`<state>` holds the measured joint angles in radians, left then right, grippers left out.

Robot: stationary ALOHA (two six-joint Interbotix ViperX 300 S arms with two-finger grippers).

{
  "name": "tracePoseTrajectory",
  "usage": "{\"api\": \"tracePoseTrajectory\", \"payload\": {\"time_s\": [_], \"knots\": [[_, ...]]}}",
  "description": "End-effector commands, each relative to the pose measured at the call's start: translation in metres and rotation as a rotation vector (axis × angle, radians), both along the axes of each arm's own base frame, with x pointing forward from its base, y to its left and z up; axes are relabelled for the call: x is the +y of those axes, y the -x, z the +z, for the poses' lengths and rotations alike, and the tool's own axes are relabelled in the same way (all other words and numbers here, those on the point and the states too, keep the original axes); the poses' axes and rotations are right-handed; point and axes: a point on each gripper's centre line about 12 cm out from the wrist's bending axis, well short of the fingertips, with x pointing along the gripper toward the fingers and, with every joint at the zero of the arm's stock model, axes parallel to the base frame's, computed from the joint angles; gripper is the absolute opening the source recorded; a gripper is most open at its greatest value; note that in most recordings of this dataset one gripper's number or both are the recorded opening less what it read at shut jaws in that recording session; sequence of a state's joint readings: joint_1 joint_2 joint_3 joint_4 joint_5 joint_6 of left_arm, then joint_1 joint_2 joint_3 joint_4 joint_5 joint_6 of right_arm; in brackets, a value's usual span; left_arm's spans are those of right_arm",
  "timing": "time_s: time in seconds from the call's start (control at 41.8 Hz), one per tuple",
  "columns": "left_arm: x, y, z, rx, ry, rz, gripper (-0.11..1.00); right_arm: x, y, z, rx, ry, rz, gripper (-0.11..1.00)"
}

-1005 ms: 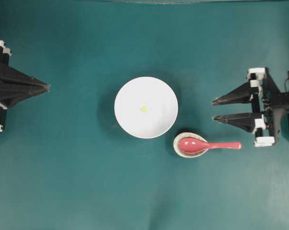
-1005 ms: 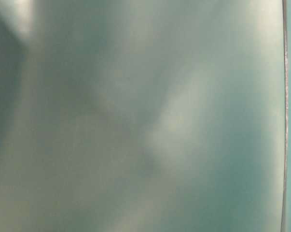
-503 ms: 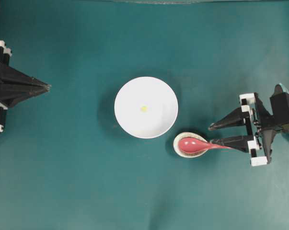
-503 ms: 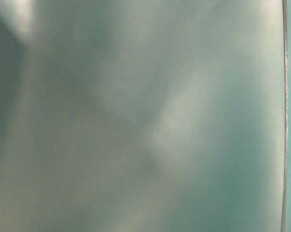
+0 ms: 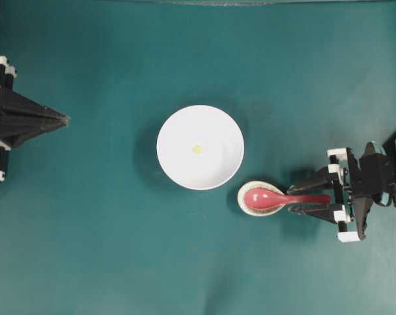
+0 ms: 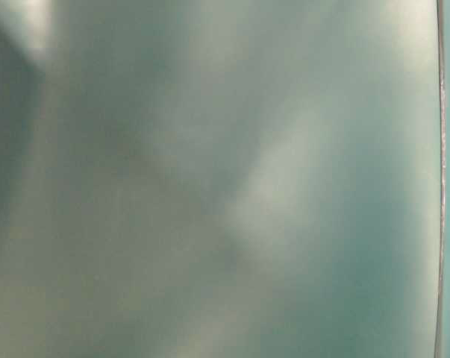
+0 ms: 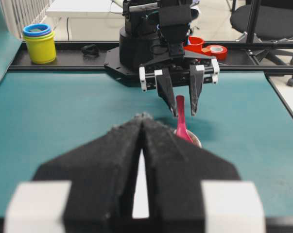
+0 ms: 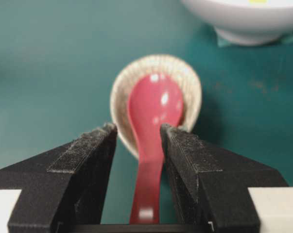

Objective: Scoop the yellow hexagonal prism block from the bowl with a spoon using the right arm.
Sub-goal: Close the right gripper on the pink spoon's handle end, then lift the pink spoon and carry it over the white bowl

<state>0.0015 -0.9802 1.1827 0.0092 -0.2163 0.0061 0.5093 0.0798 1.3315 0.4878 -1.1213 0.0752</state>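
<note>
Teal desk (image 5: 106,249) carries all: right fingers (image 8: 185,160) straddle the spoon (image 8: 153,126) handle, apart; close squarely mid-handle. Block (image 5: 197,149) lies mid-bowl (image 5: 178,167), near desk centre.

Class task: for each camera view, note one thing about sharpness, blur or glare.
Overhead: evenly sharp, soft shadow beside the bowl. Table-level: nearly all blurred teal haze. Left wrist: near left pincer soft, far arm crisp. Right wrist: spoon shows glare spots on its scoop; the speckled rest is slightly soft.
</note>
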Motion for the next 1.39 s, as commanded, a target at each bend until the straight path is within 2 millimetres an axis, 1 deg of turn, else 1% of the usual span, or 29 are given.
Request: {"api": "tracePoseTrajectory", "payload": {"time_s": [0.0,0.383,0.838,0.933,1.077,1.221,1.364], "knots": [[0.0,-0.003,0.006,-0.012,-0.003,0.001,0.0,0.003,-0.004,0.002,-0.015,-0.005,-0.001,0.49],[0.0,-0.003,0.005,0.0,-0.003,0.001,0.0,0.0,-0.001,-0.009,0.054,0.001,-0.023,0.49],[0.0,-0.003,0.005,-0.002,-0.003,0.001,0.0,0.001,-0.002,-0.01,0.062,-0.002,-0.027,0.48],[0.0,-0.003,0.005,0.0,-0.001,0.001,0.0,0.001,-0.003,-0.011,0.072,-0.005,-0.033,0.43],[0.0,-0.003,0.005,0.0,-0.001,0.001,0.0,0.001,-0.003,-0.013,0.089,-0.006,-0.035,0.24],[0.0,-0.003,0.004,0.002,-0.001,0.001,0.0,0.002,-0.004,-0.01,0.077,-0.011,-0.035,0.24],[0.0,-0.003,0.003,0.006,-0.003,0.001,0.0,0.004,-0.007,0.001,0.033,-0.033,-0.032,0.24]]}}
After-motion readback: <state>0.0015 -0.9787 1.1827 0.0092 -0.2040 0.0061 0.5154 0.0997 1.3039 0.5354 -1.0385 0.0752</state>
